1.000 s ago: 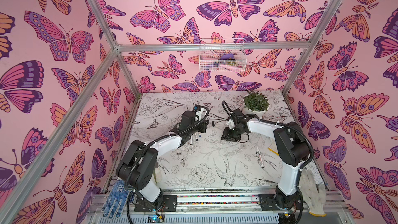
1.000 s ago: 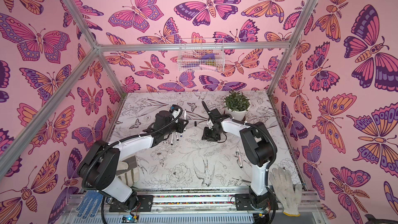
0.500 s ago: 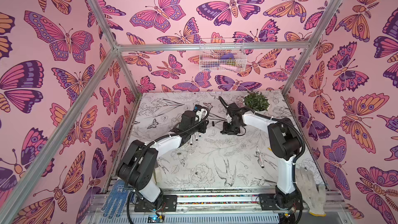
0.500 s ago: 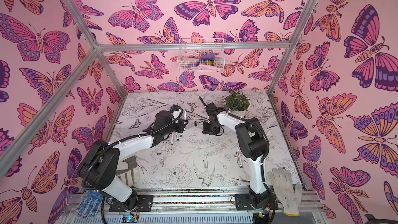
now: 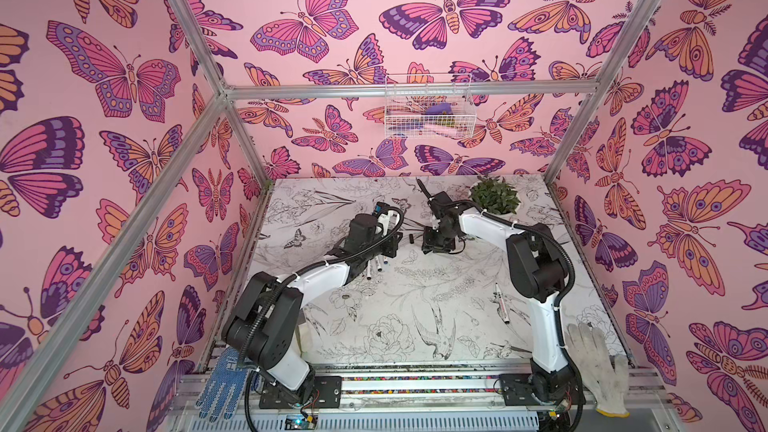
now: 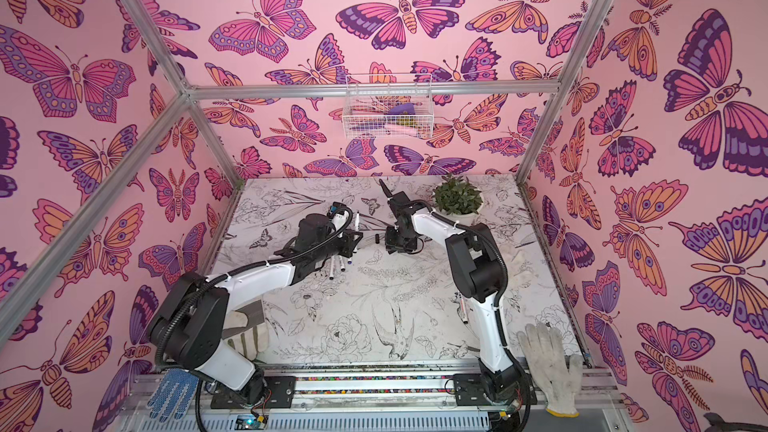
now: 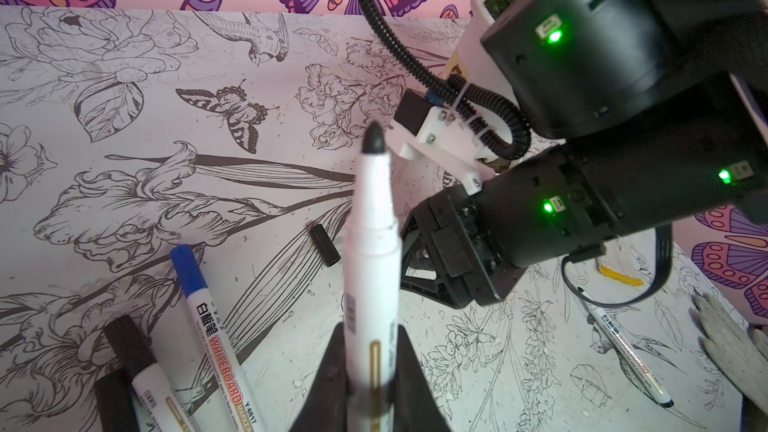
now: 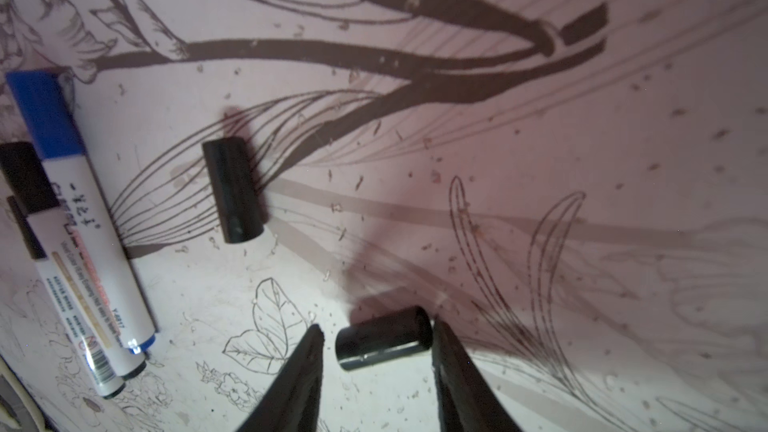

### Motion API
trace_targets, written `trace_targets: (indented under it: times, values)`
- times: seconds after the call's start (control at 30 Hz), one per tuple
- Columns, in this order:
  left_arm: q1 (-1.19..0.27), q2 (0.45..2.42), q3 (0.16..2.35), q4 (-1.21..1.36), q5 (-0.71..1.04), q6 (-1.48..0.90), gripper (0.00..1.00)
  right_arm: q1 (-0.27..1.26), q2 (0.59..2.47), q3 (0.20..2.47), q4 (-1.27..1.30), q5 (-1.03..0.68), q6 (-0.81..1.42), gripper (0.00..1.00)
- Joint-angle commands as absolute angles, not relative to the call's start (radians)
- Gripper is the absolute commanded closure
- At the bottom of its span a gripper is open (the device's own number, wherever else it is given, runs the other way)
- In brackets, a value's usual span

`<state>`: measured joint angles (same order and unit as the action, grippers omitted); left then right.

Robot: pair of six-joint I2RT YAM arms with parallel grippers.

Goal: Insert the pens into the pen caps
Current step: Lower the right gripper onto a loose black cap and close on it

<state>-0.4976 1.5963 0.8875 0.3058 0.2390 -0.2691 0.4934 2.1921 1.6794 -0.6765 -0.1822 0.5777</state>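
Observation:
My left gripper [image 7: 370, 351] is shut on an uncapped white pen [image 7: 372, 243] whose dark tip points up and away from it. My right gripper [image 8: 376, 326] stands open low over the table, its fingers on either side of a black pen cap [image 8: 384, 338] that lies flat. One finger touches the cap's end and a gap shows at the other. A second black cap [image 8: 232, 191] lies loose between the two grippers in both top views [image 5: 411, 238] [image 6: 377, 238]. A blue-capped pen [image 7: 208, 317] and black-capped pens [image 7: 137, 367] lie together under the left arm.
A single pen [image 5: 500, 301] lies on the table by the right arm. A potted plant [image 5: 494, 197] stands at the back right. A wire basket [image 5: 428, 114] hangs on the back wall. A white glove [image 5: 594, 363] and a blue glove [image 5: 220, 384] lie on the front rail.
My right gripper has shifted a little left and toward the back, and now straddles the black cap. The left arm with its pen has stayed still.

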Motion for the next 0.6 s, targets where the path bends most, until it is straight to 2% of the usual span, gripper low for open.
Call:
trace_targets:
  times: [0.0,0.3,0.57]
  values:
    - [-0.497,1.570,0.871,0.291,0.244,-0.248,1.00,0.507,2.249,1.755,-0.776,-0.086,0.613,0.55]
    - [-0.497,1.560,0.871,0.284,0.245,-0.236,1.00,0.585,2.318,1.848,-0.903,0.062,0.559,0.61]
    - [-0.496,1.555,0.874,0.284,0.257,-0.239,1.00,0.596,2.245,1.795,-0.889,0.231,0.522,0.57]
